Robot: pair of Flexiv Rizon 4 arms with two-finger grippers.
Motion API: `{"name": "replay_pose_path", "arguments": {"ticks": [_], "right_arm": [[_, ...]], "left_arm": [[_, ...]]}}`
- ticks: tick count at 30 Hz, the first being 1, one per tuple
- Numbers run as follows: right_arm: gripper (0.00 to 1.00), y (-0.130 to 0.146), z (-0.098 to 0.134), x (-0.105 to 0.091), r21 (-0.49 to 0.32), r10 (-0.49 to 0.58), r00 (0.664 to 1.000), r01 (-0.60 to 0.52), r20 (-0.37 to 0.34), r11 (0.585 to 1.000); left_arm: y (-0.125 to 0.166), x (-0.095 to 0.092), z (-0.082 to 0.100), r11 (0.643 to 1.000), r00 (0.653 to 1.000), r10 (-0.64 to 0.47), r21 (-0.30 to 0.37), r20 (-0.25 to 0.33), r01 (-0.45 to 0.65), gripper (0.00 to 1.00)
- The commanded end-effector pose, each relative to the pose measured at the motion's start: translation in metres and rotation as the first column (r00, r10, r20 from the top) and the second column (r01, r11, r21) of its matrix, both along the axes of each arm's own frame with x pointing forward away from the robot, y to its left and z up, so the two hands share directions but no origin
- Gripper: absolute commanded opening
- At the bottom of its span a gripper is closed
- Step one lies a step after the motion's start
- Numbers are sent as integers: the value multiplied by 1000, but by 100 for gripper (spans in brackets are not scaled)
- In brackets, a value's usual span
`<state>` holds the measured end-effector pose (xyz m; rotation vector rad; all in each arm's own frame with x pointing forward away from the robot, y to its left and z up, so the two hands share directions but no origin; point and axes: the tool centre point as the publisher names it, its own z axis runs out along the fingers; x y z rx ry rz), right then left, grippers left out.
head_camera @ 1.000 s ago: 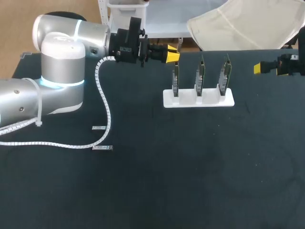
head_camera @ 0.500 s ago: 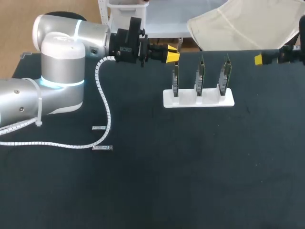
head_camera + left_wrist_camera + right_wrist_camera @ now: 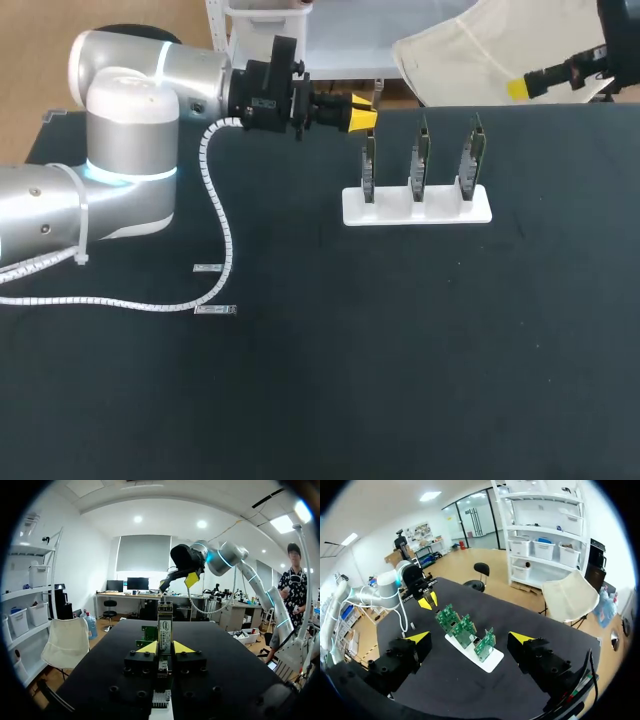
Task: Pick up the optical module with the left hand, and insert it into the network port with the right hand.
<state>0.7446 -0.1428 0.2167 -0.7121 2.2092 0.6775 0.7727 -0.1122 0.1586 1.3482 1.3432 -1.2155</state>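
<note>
In the left wrist view the optical module (image 3: pixel 164 628), a slim metal bar with a label, stands upright between the yellow tips of my left gripper (image 3: pixel 165 649), which is shut on it. The head view places my left gripper (image 3: pixel 358 113) high over the table's back edge, just left of the white holder (image 3: pixel 350 212) with three upright green circuit boards (image 3: pixel 417 165). My right gripper (image 3: pixel 470 638) is open wide and hangs high to the right of the boards (image 3: pixel 465 626); it shows at the head view's back right (image 3: pixel 520 88).
The black table (image 3: pixel 400 350) carries the left arm's white ribbed cable (image 3: pixel 222 240) and two small silver tags (image 3: pixel 208 268) near it. A white chair stands just behind the table's back edge.
My right gripper has risen and shifted a little to the left. The left arm with the module has kept still.
</note>
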Motion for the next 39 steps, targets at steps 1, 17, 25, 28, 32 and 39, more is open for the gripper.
{"name": "replay_pose_path", "arguments": {"ticks": [1, 17, 25, 28, 32, 39], "right_arm": [[100, -2, -1, 4, 99, 122, 992, -118, -36, 988], [100, 10, 0, 5, 140, 200, 980, -194, -27, 971], [100, 62, 7, -6, 192, 480, 875, -482, 57, 855], [100, 71, 3, -11, 184, 581, 813, -579, 48, 794], [100, 79, 3, -13, 162, 640, 766, -640, 60, 751], [100, 95, 6, -5, 86, 689, 719, -695, 91, 714]], "left_arm": [[0, 2, -1, 1000, 1000, -3, -2, 1, 3, 0], [0, 2, -1, 1000, 1000, -3, -2, 1, 3, 0], [0, 2, -1, 1000, 1000, -3, -2, 1, 3, 0], [0, 2, -1, 1000, 1000, -3, -2, 1, 3, 0], [0, 2, -1, 1000, 1000, -3, -2, 1, 3, 0], [0, 2, -1, 1000, 1000, -3, -2, 1, 3, 0]]}}
